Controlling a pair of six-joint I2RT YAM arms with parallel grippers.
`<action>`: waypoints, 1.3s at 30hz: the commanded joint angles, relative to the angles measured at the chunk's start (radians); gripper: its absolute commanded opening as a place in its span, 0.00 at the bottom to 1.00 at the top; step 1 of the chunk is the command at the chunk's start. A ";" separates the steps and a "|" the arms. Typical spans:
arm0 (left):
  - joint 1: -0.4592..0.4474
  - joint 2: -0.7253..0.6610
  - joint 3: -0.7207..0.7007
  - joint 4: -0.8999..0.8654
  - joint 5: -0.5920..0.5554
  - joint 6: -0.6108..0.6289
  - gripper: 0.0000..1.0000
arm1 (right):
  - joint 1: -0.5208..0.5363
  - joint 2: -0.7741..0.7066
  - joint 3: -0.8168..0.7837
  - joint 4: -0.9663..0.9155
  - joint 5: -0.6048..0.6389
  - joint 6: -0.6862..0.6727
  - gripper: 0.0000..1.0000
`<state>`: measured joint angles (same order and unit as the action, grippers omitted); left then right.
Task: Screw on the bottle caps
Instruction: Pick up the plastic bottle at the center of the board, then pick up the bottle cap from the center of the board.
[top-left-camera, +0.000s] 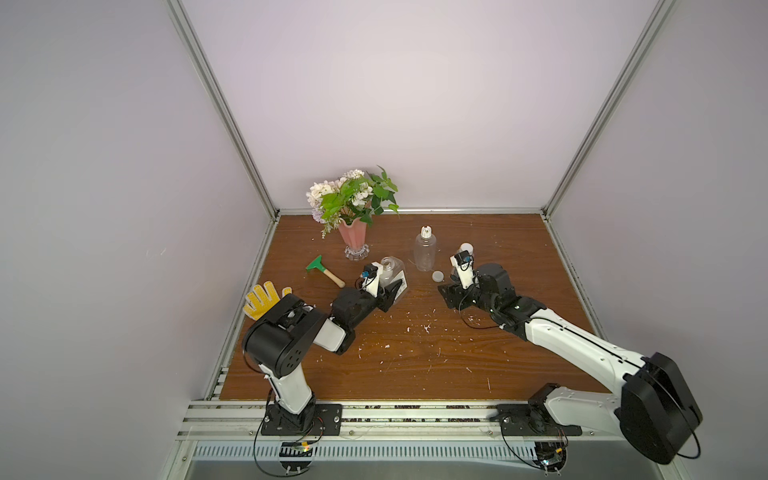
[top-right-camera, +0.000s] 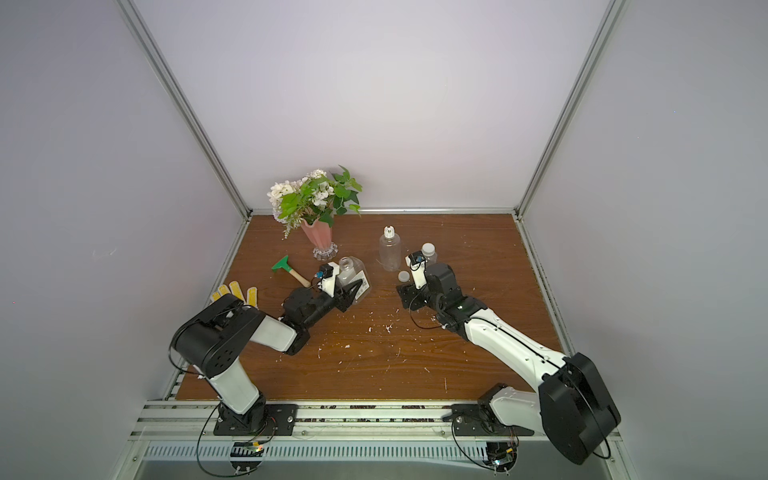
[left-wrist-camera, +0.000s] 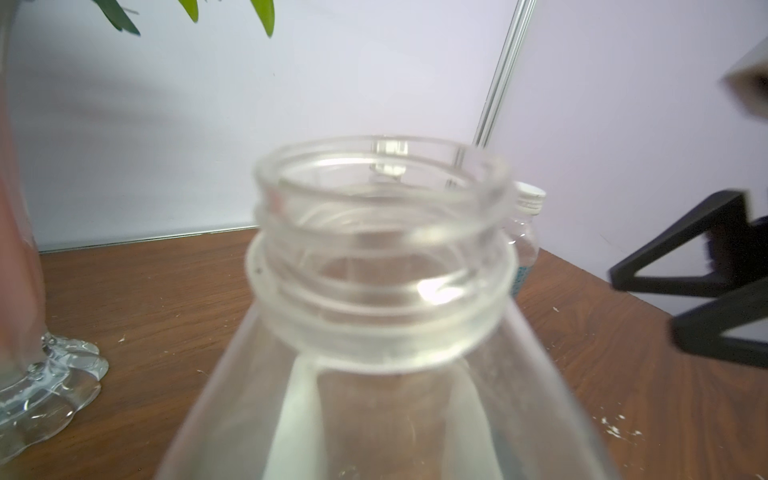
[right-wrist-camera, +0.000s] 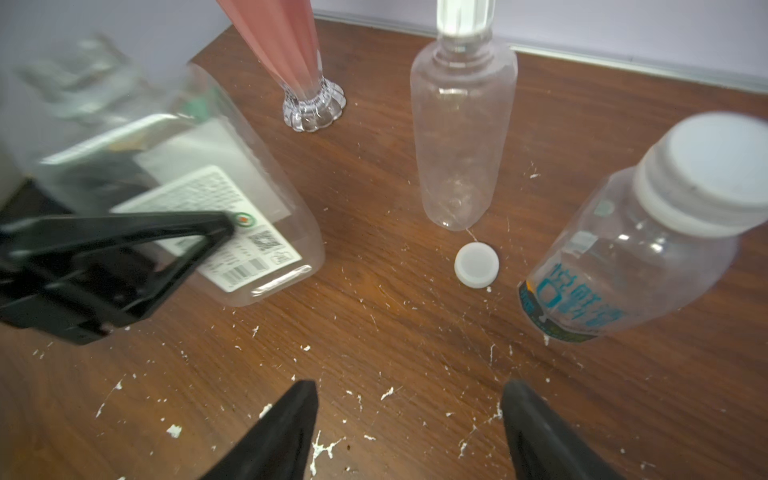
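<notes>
Where the brown wood-grain surface (top-left-camera: 415, 357) reaches its left edge, a yellow knitted glove (top-left-camera: 259, 301) lies flat, partly hidden behind my left arm. Next comes a small scraper (top-left-camera: 316, 264) with a green blade and a pale wooden handle, then a fluted pink vase (top-left-camera: 353, 239) on a clear scalloped foot, filled with white blossoms and green leaves. Just beside it my left fingers (right-wrist-camera: 137, 222), black open triangular frames, are pinching the square bottle (top-left-camera: 392, 270). It is clear, flat-sided plastic with a white printed label, and one finger lies across that label. The bottle is tilted, and its wide threaded neck stands open in front of my left wrist view. I cannot tell whether its base touches the wood. Further right the rounded bottle (top-left-camera: 425, 253), plain, clear and smooth-shouldered, stands upright with the ribbed nozzle cap (top-left-camera: 425, 231) on its neck. Just in front of it the loose cap (top-left-camera: 437, 276), a round, flat-topped disc of white plastic, lies on the white-flecked wood. My right fingers (right-wrist-camera: 299, 415), dark and tapering, are spread wide with only bare wood between them, near that cap but not touching it. Just right of the cap stands the third bottle (right-wrist-camera: 644, 249), clear with blue print low on its wall. A broad white flat cap (right-wrist-camera: 715, 166) sits on its ridged neck.
</notes>
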<state>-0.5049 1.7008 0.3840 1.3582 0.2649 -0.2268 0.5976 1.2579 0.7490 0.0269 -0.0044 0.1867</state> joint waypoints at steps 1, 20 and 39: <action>-0.012 -0.124 -0.049 -0.085 -0.001 0.032 0.51 | 0.018 0.050 -0.001 0.095 0.002 0.056 0.73; -0.013 -0.637 -0.034 -0.642 -0.051 0.137 0.50 | 0.050 0.505 0.175 0.207 0.258 0.227 0.60; -0.014 -0.650 -0.030 -0.656 -0.057 0.152 0.48 | 0.052 0.669 0.268 0.162 0.352 0.271 0.61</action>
<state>-0.5095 1.0702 0.3401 0.6899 0.2176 -0.0914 0.6453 1.9076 0.9974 0.2180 0.3309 0.4358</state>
